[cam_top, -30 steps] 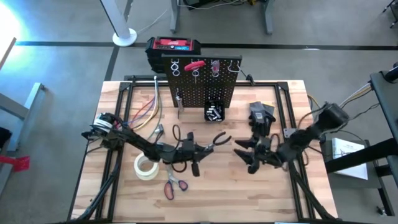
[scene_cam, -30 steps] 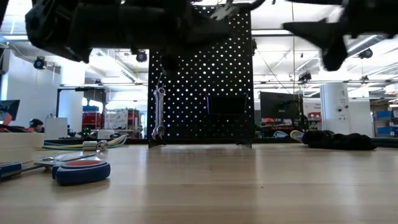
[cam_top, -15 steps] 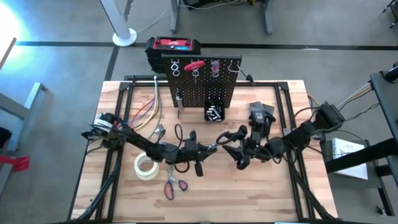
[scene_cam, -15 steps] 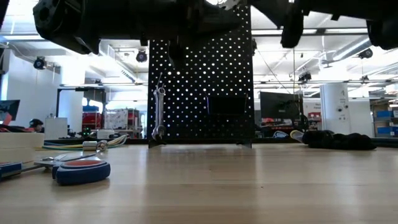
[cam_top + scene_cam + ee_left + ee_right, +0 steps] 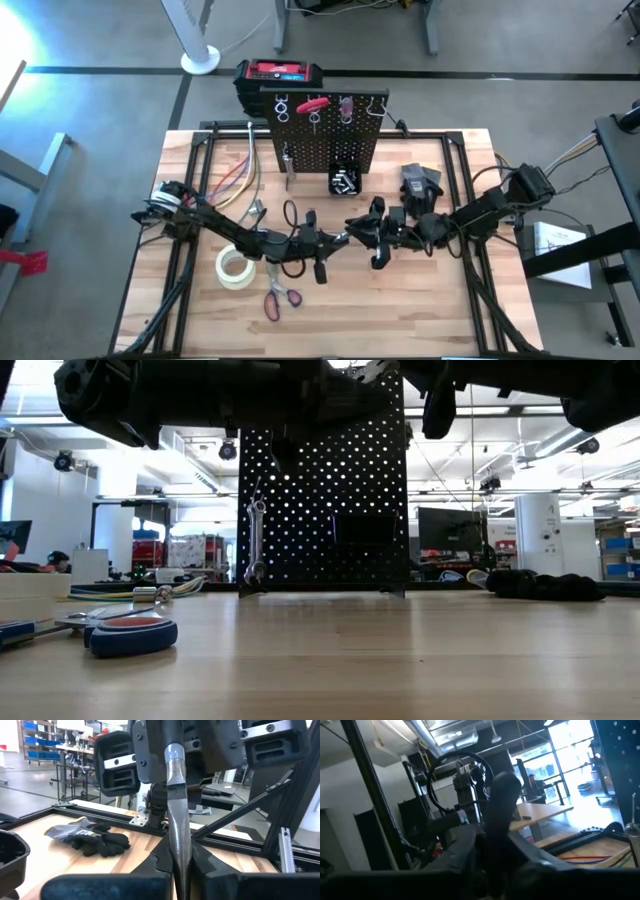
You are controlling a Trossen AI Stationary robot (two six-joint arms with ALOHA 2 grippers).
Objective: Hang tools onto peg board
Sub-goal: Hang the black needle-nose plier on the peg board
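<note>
The left gripper (image 5: 322, 241) is above the middle of the light wooden table (image 5: 440, 310), and its two dark fingers are pressed together on the silver metal end of the black-handled pliers (image 5: 346, 233) – in the left wrist view the metal part (image 5: 177, 820) comes straight out from between them. The pliers are in the air, well in front of the upright black perforated peg board (image 5: 320, 140) and not touching it. The right gripper (image 5: 368, 228) meets the pliers from the other side. In the left wrist view its fingers (image 5: 117, 765) stand one on each side of the far end of the tool, with a gap to it on both sides, so they look parted and not yet gripping; in the right wrist view a dark rounded handle (image 5: 500, 810) lies between that arm's own fingers, but there I cannot tell if they touch it. On the peg board a red clamp-like tool (image 5: 313, 103) hangs on the top row, a silver wrench (image 5: 255, 540) hangs lower on the board's left side, and a small black bin (image 5: 345, 180) hangs on its front, clear of the table. The red-handled scissors (image 5: 280, 297) lie on the table near the front edge – just beside the white tape roll (image 5: 235, 267). A black glove (image 5: 420, 183) lies to the right of the board, and a red-and-black toolbox (image 5: 280, 75) stands behind it.
</note>
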